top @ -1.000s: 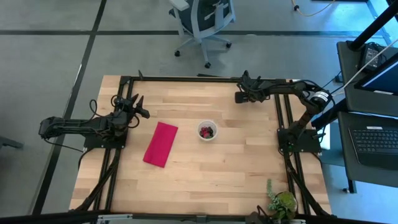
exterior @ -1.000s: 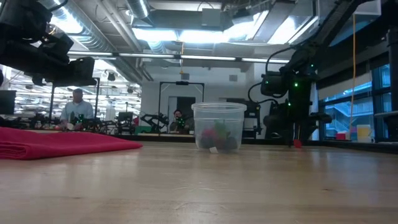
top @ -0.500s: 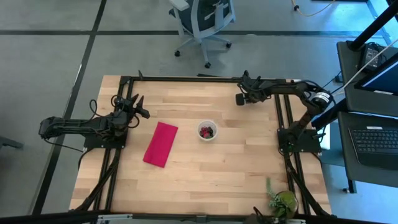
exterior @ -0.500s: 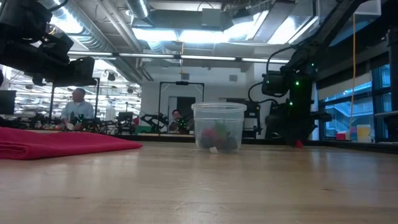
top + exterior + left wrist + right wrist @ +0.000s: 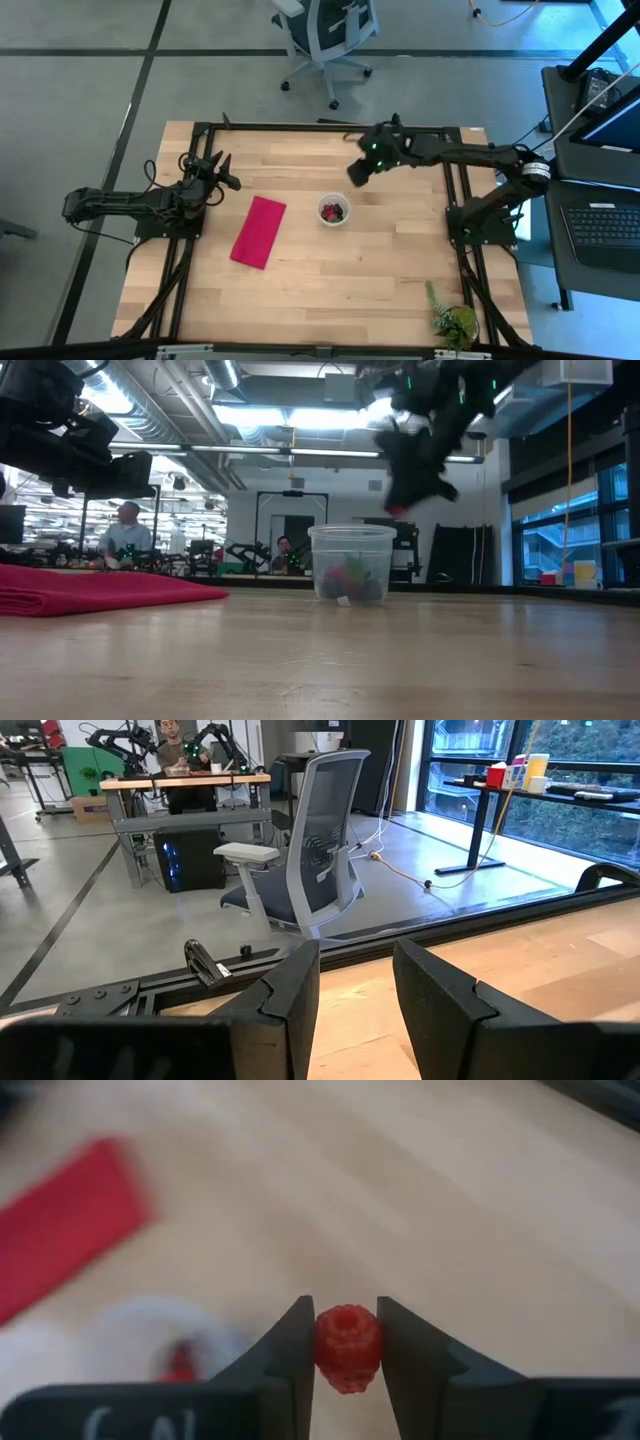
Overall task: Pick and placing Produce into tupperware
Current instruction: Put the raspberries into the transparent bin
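The tupperware (image 5: pixel 334 211) is a small clear round cup standing near the table's middle, with dark red and brighter red produce inside (image 5: pixel 347 579). My right gripper (image 5: pixel 357 172) hovers just beyond the cup toward the far right, raised well above its rim in the low view (image 5: pixel 405 490), and is shut on a red raspberry (image 5: pixel 347 1347). In the right wrist view the cup (image 5: pixel 150 1345) shows blurred to the left of the fingertips. My left gripper (image 5: pixel 228 180) waits near the table's left edge, open (image 5: pixel 355 985), touching nothing. My right gripper pinches the raspberry (image 5: pixel 347 1347) between its two fingers (image 5: pixel 290 1350), one on each side of the berry. Its hollow end faces the wrist camera. The berry is lifted clear of the table, showing as a red spot under the gripper (image 5: pixel 397 512) above the cup's rim.
A flat magenta cloth (image 5: pixel 258 231) lies left of the cup. A green leafy plant (image 5: pixel 455 322) stands at the near right corner. An office chair (image 5: pixel 325 35) stands on the floor beyond the far edge. Bare wood surrounds the cup.
My right gripper has risen from table height near the far right of the table and swung left and nearer, toward the cup, carrying the raspberry. It now hangs high, just beyond the cup. The cup, the cloth and my left arm have kept still.
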Available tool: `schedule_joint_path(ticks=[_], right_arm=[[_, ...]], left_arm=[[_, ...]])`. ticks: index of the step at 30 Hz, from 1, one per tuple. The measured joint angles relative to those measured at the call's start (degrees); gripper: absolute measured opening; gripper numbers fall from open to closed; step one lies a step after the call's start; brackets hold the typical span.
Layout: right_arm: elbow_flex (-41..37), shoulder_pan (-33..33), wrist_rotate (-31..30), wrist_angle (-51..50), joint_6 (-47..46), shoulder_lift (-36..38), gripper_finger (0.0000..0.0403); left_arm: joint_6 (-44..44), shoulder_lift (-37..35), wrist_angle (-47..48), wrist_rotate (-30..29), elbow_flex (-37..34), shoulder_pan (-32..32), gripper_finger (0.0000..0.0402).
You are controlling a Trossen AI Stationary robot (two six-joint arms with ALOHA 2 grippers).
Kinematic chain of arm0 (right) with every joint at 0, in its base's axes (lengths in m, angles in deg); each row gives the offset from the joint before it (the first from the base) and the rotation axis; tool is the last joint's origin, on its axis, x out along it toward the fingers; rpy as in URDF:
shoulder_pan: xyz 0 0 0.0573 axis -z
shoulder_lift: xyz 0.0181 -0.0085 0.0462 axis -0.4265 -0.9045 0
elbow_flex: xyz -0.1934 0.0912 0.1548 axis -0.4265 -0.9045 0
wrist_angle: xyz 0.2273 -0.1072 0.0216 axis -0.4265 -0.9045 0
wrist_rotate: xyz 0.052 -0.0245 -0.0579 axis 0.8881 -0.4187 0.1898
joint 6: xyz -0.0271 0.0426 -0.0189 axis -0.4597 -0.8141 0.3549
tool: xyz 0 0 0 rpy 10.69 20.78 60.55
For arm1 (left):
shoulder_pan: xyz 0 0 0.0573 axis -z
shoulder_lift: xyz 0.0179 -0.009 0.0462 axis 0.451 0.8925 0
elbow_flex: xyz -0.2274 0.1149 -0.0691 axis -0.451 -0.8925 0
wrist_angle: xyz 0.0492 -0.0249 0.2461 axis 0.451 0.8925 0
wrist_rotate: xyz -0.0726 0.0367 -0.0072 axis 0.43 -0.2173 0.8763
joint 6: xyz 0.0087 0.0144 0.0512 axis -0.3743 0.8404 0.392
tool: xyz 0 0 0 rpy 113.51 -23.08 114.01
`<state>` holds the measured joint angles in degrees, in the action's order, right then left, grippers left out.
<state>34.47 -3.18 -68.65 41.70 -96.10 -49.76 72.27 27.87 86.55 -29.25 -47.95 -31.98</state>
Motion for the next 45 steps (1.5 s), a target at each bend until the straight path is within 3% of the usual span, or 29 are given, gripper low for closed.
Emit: schedule_joint_path(ticks=[5, 10, 19, 30, 45], right_arm=[[6.37, -11.11, -0.43, 0.11, 1.19, -1.68, 0.0094], [11.93, -16.91, -0.96, -1.5, 2.71, -6.41, 0.0094], [14.31, -19.91, -0.99, -4.2, 5.48, -16.94, 0.0093], [14.44, -20.41, -1.37, -2.86, 10.43, -23.99, 0.0095], [14.29, -20.41, -2.04, -3.72, 13.1, -19.46, 0.0221]], left_arm=[[0.02, 0.0, 0.0, 0.0, 0.0, 0.0, 0.0124], [0.02, 0.0, 0.0, 0.07, 0.0, 0.0, 0.0124], [0.02, 0.0, -0.09, 0.76, 0.0, 0.0, 0.0124], [0.02, -0.01, -0.11, 0.83, 0.0, 0.0, 0.0124], [0.12, -0.01, -0.13, 0.83, 0.0, -0.01, 0.0124]])
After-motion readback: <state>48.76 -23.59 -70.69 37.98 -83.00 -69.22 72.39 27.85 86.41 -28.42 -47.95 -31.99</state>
